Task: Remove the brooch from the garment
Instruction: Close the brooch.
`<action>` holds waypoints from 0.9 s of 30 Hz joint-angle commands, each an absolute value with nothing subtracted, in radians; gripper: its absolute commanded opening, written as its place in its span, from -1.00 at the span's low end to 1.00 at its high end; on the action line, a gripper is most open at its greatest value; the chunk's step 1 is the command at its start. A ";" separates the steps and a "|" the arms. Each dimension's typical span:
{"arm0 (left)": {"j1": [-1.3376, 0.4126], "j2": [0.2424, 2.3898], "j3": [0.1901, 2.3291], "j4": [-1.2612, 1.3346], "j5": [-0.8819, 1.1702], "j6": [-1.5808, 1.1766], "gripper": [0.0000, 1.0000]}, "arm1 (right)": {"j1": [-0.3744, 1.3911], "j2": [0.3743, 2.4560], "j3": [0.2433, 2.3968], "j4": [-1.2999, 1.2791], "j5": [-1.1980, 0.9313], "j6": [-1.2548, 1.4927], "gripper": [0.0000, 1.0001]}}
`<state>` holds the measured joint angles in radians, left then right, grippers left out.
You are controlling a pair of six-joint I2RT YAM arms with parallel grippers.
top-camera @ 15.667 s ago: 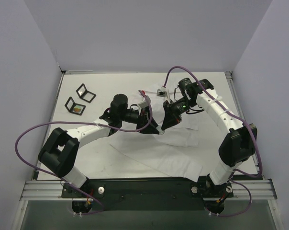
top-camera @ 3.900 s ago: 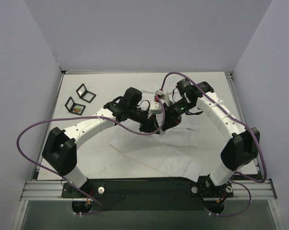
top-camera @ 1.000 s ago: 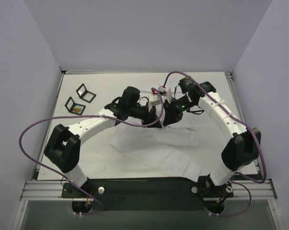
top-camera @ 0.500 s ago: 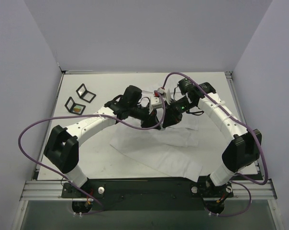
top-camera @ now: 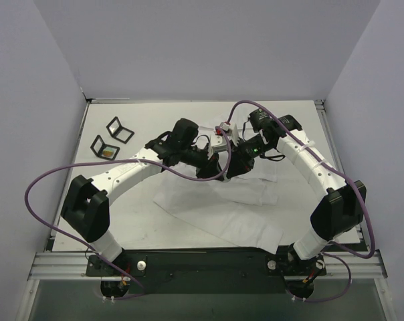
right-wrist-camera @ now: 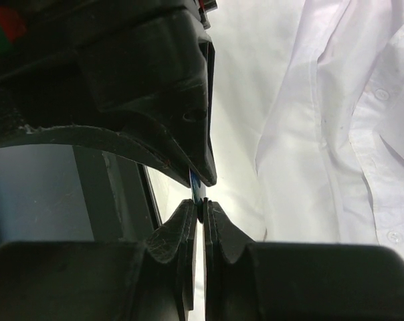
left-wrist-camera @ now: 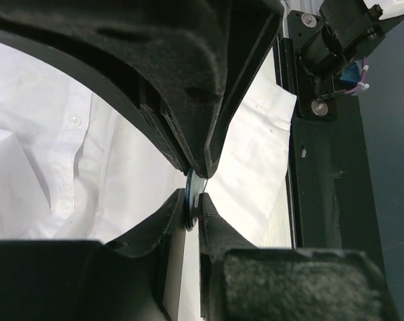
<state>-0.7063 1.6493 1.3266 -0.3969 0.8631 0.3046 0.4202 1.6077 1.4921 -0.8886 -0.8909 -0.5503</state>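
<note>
The brooch (left-wrist-camera: 191,194), a thin piece seen edge-on, is clenched at once by the left jaws and the right jaws, set tip to tip over the middle of the garment (top-camera: 242,217), so it is reached equally from either side

One high fixed view, two close wrist views.
The top camera looks down from above and behind the arm bases, far enough to take in the whole bench (top-camera: 155,114) and the white garment (top-camera: 242,221) lying on it. Each wrist camera looks along its own jaws from just behind them. The left end effector (left-wrist-camera: 194,194) and the right end effector (right-wrist-camera: 202,195) fill their frames, well above the cloth. All three views share the garment.
</note>
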 commanded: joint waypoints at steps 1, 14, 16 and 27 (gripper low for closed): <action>-0.778 1.603 1.350 -0.552 0.946 0.431 -0.53 | 0.411 1.594 1.497 -0.864 -0.785 -0.512 -1.00; -0.723 1.582 1.289 -0.360 1.043 0.258 -0.26 | 0.410 1.592 1.491 -0.862 -0.785 -0.512 -1.00; -0.707 1.585 1.269 -0.299 1.089 0.204 -0.25 | 0.408 1.594 1.491 -0.862 -0.785 -0.512 -1.00; -0.617 1.560 1.163 -0.020 1.025 0.005 -0.06 | 0.397 1.582 1.485 -0.862 -0.801 -0.517 -1.00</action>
